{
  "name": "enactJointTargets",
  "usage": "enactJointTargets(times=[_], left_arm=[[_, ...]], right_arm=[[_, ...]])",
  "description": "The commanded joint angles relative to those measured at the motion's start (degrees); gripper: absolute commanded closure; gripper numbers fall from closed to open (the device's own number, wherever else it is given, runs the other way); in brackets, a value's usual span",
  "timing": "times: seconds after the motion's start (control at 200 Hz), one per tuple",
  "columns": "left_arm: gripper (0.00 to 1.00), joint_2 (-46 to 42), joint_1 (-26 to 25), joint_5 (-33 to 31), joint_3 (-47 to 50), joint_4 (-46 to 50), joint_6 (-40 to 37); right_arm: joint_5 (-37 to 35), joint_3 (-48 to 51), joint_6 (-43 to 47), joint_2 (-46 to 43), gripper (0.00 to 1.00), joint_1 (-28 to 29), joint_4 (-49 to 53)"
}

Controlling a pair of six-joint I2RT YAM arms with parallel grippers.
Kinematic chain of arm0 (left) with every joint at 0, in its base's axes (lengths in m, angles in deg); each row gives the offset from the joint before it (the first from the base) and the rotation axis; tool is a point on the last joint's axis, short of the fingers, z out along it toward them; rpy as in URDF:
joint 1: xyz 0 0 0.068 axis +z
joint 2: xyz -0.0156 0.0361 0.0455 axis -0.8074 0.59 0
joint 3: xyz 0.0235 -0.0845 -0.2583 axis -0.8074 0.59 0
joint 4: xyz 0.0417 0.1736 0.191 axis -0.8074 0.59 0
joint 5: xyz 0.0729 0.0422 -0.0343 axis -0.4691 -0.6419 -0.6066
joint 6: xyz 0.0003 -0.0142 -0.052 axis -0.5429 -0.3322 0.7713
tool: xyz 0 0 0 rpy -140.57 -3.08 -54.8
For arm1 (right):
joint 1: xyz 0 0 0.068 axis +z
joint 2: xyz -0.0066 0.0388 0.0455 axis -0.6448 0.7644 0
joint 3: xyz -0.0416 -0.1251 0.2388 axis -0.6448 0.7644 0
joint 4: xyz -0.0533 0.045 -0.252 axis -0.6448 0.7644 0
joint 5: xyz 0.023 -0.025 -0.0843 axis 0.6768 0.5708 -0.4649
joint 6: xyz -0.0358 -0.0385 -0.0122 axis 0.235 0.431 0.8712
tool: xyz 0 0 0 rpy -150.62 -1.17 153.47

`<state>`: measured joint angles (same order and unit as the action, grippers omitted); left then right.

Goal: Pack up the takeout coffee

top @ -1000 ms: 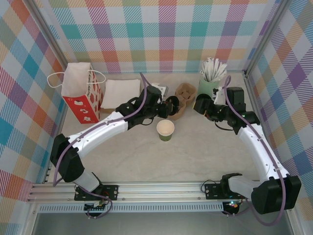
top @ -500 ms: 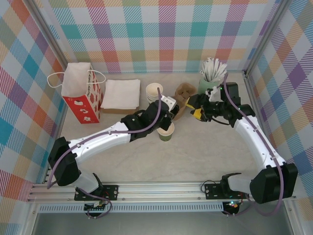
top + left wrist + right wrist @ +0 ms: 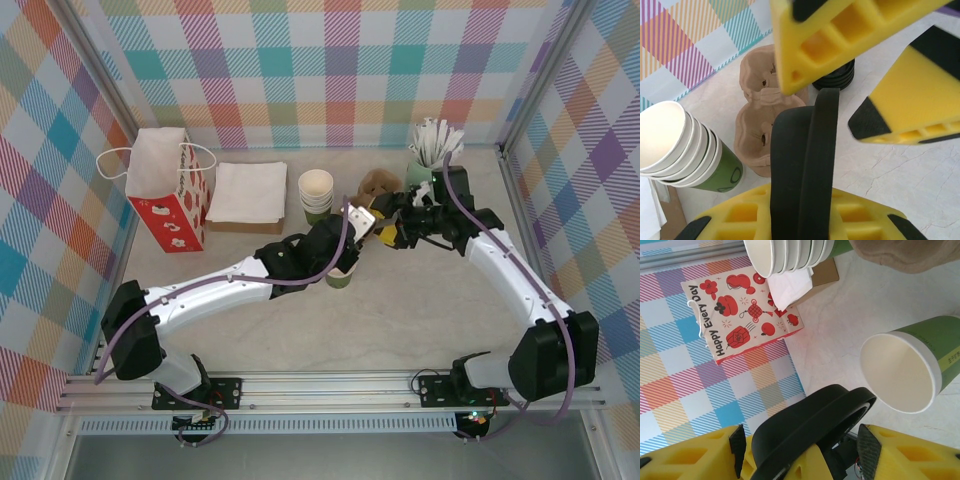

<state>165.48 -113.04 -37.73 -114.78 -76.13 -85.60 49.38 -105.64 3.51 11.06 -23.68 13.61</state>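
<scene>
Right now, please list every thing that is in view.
gift bag: one, red and white, far left.
napkins: one stack, white, beside the gift bag.
cup stack: one, dark green, right of the napkins.
cup carrier: one, brown, right of the cup stack.
mint cup: one, pale green, white sticks inside, far right.
single cup: one, dark green, open, centre.
lid: one, black, in the air, in front of the cup carrier.
spare lids: small stack, black, beside the cup carrier.
left gripper: yellow fingers, shut on the lid.
right gripper: yellow fingers, either side of the lid, grip unclear.
</scene>
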Motion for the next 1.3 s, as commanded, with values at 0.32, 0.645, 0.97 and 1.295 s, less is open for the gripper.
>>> enactJointTargets(times=[0.32,0.645,0.97,1.295], left_arm=[[0.89,1.5,-1.09,-0.18,-0.89,-2.04,-0.15],[0.5,-2.26,-1.01,-0.55,1.07,-0.43,2.72],[0.18,-14.37,5.6,9.61,6.91,1.87,18.32],[0.09,-18.09,14.03,22.57,7.69,6.17,45.28]], right_arm=[[-0.8,-0.64,-1.9,1.01,0.73,1.72,-2.71],[-2.35,2.1,4.34,-1.68,0.9,1.69,-4.45],[-1.72,10.73,12.73,-5.9,0.91,1.68,-17.67],[2.42,18.98,20.03,-7.62,0.9,1.8,-33.78]])
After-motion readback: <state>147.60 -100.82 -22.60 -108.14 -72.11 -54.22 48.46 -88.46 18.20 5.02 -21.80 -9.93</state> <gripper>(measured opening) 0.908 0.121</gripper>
